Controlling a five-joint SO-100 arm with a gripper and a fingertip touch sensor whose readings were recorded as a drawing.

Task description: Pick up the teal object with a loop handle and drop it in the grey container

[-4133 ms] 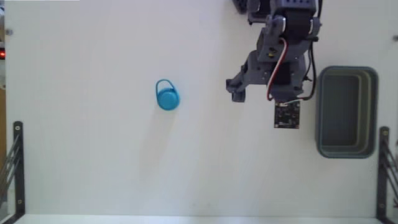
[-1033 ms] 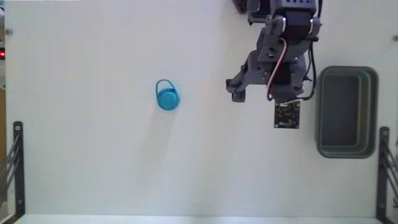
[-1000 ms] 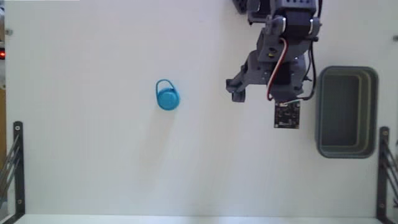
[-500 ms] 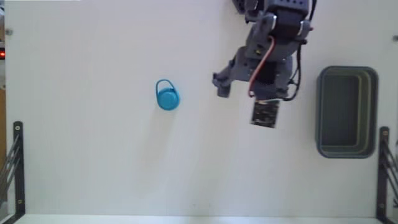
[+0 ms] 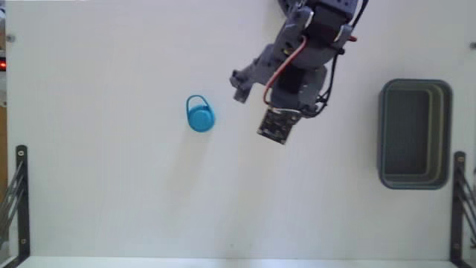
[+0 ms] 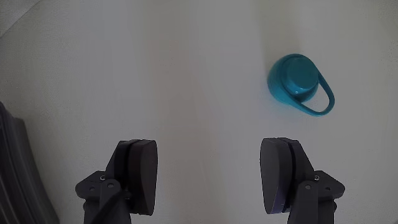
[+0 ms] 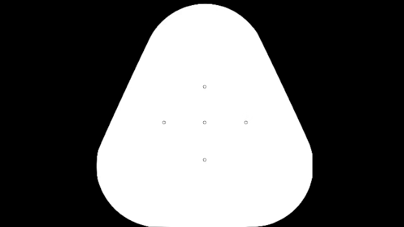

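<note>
Nothing is yet accomplished: the teal disc [image 5: 200,117] is seen lying untouched on the worktop [image 5: 111,193], well apart from the empty tub [image 5: 414,177], while the end effector [image 6: 208,177] is held released and empty, short of the disc.

Bare white table [image 5: 111,186] all round the teal object [image 5: 200,116], end effector [image 6: 211,180] spread wide, nothing between them.
</note>
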